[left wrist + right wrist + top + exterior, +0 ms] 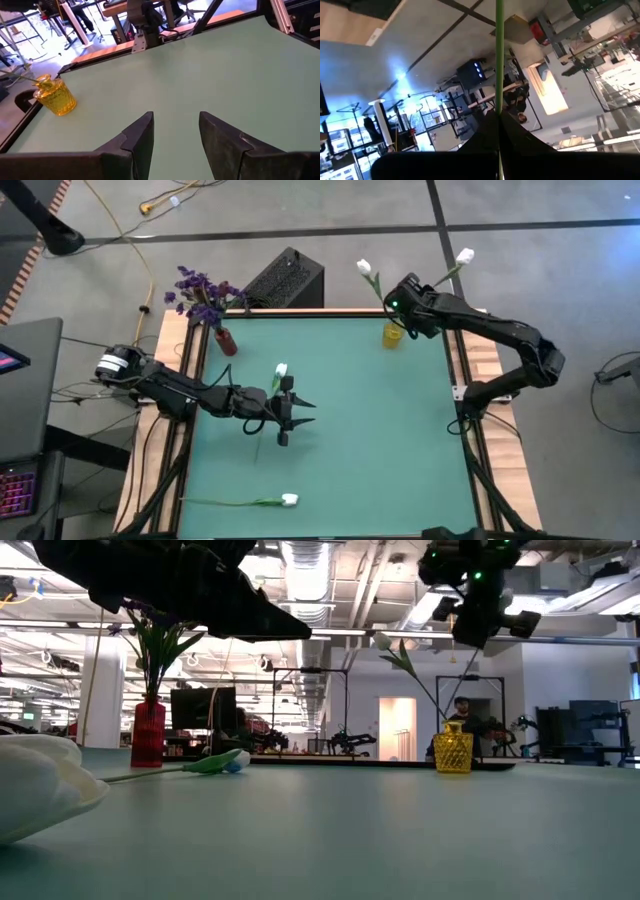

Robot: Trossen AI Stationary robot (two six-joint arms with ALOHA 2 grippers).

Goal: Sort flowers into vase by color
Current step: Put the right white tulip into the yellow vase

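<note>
A yellow vase [392, 335] [452, 750] [55, 95] stands at the table's far edge and holds one white tulip [364, 268] [383, 640]. My right gripper [405, 308] [480, 615] [498, 117] hovers above it, shut on another white tulip [465, 256]. A red vase [225, 340] [148, 735] at the far left holds purple blooms [200, 288]. My left gripper [292, 420] [175, 142] is open above mid-table, empty. A white tulip [281, 370] [225, 762] lies flat partly under it. Another white tulip [289, 500] [40, 785] lies near the near edge. My right gripper pinches the white tulip's green stem [498, 75] between its two shut fingers, which lie across the stem. It holds the flower lifted above the yellow vase, tilted, with the bloom pointing toward the table's far right corner. The stem's lower end shows below the gripper.
A black box [285, 278] sits just beyond the far edge between the two vases. Wooden side rails [170, 420] [480, 370] border the green mat. Open green surface stretches across the middle and right of the table [400, 450].
</note>
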